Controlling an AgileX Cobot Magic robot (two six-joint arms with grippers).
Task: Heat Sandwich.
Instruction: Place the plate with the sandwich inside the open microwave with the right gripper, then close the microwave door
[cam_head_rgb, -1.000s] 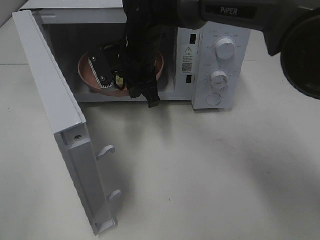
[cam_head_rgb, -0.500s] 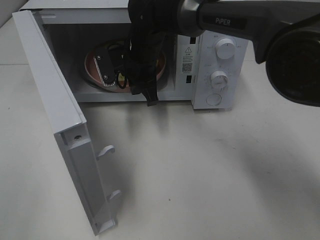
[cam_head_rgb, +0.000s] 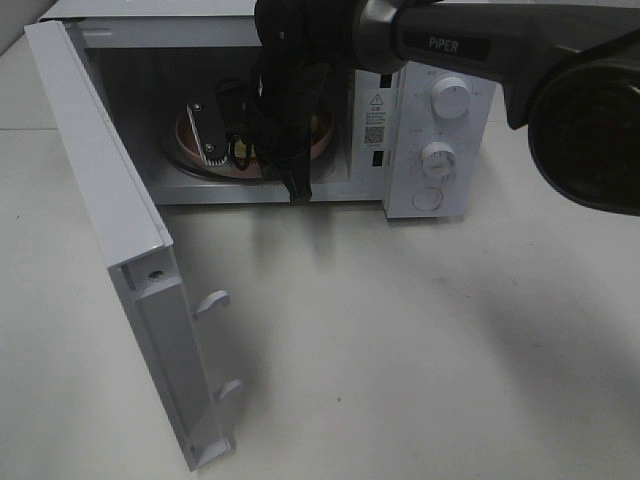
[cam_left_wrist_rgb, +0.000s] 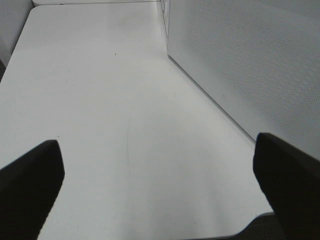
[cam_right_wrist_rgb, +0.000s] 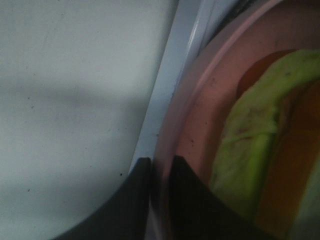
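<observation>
Right gripper (cam_right_wrist_rgb: 160, 162): fingers astride pink plate (cam_right_wrist_rgb: 200, 100) rim, clamped or slack cannot tell | sandwich (cam_right_wrist_rgb: 250, 150): on plate, inside open microwave (cam_head_rgb: 440, 100) | left gripper (cam_left_wrist_rgb: 157, 150): spread wide over table (cam_left_wrist_rgb: 100, 75)

The swung-open door (cam_head_rgb: 105, 190) of the white microwave oven (cam_head_rgb: 440, 110) walls off the left. The black right arm (cam_head_rgb: 290, 90), fingers (cam_right_wrist_rgb: 192, 200) on the round pink plate (cam_right_wrist_rgb: 200, 110), fills the cavity mouth. The white bench (cam_head_rgb: 420, 350) in front lies open.

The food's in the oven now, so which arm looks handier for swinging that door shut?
Left, probably. The left hand is open and empty above the table, with the door's face right beside it. The right hand is inside the microwave, fingers either side of the pink plate's rim.
</observation>
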